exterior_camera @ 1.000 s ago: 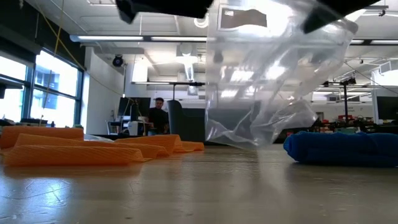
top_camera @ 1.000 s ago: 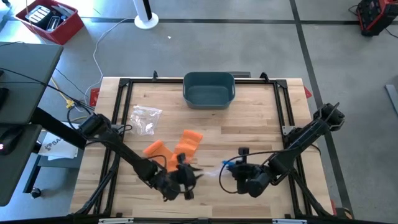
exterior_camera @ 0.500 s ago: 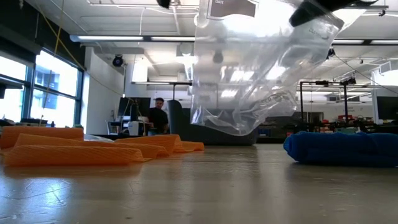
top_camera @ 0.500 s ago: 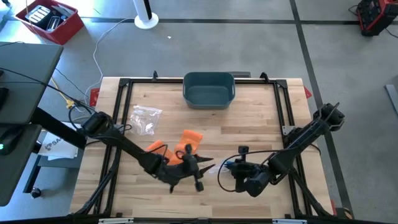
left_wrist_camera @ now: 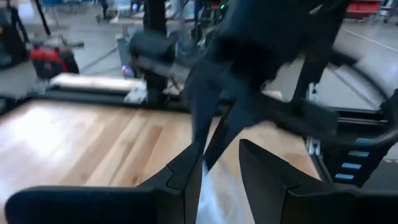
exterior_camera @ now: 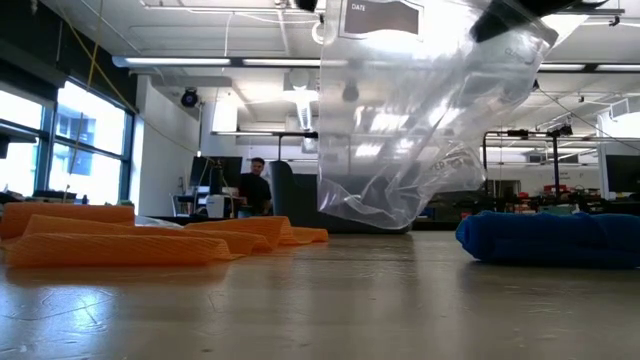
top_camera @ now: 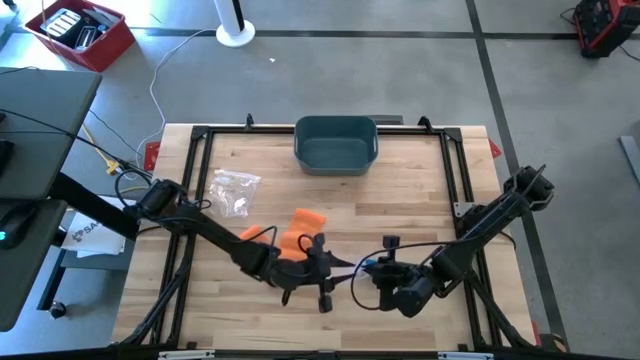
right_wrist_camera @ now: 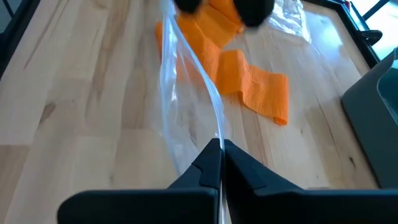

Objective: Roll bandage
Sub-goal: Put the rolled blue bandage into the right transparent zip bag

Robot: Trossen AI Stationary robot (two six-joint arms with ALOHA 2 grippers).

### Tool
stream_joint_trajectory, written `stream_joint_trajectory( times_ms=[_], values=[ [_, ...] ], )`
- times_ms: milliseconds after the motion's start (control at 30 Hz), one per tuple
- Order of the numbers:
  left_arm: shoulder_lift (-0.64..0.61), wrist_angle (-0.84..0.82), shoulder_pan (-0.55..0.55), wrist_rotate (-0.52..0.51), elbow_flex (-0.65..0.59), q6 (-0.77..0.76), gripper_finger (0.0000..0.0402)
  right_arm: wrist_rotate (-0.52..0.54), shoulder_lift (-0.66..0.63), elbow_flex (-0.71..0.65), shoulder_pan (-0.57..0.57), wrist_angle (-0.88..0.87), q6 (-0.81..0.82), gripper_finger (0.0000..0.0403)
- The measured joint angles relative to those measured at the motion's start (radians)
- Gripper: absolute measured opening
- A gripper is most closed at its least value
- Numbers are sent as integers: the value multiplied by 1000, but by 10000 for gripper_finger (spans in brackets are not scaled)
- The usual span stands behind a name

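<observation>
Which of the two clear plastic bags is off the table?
The bag hanging between both grippers at the table's front; the right fingers pinch its edge. The other bag lies crumpled at the table's back left.

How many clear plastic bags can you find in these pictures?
2. One plastic bag hangs between the right pincer and the left pincer, near the table's front edge. A second bag lies crumpled on the table's left side. None other shows.

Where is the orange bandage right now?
High view: the orange bandage lies unrolled left of centre, between the crumpled plastic bag and the left gripper.
</observation>
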Motion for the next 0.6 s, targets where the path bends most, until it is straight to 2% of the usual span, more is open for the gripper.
stream_joint_trajectory(
  times_ms=[133,500,600],
  values=[
    [0,-41,-1,8,29,41,102,-5,0,0,0,0,-1,0],
    [0,-117,-1,29,31,12,102,2,0,0,-25,54,-15,0],
    [0,-210,-4,18,31,5,102,4,0,0,-41,76,-19,0]
  ],
)
